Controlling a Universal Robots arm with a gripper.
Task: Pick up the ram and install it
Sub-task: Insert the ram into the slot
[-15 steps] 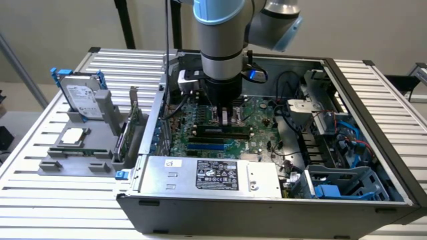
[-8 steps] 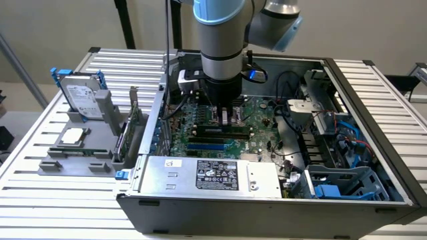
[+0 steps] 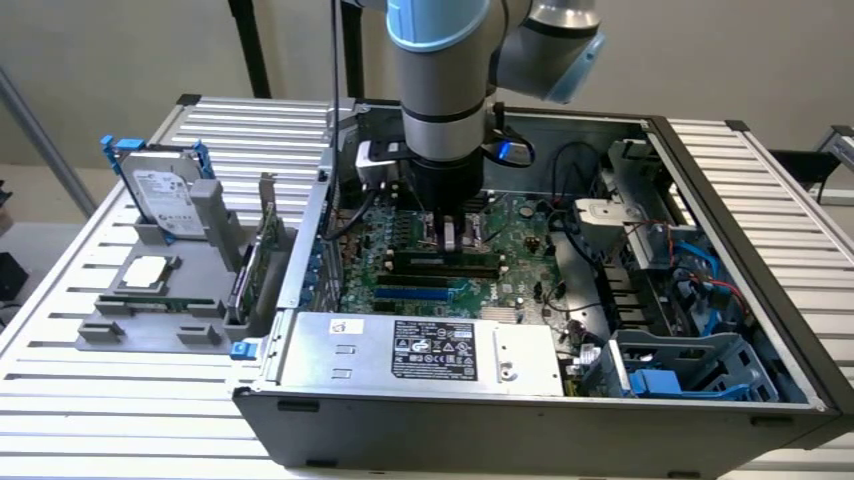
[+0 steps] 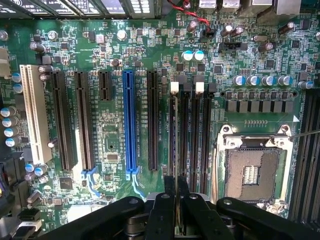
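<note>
Over the motherboard [image 4: 115, 135], the end effector [image 4: 176, 192] pinches the ram [image 4: 175, 145] edge-on, fingers nearly closed, directly above a white-latched memory slot [image 4: 173, 125]; any tilt risks jamming it against that slot's latch.

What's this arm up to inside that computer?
The arm has reached into an open computer case and hangs over the motherboard. Its tool is shut on a thin ram stick, seen edge-on in the wrist view and lined up with the long memory slots beside the empty processor socket. Whether the stick is fully seated can't be told. On a stand outside the case sit a hard drive and a processor.
</note>
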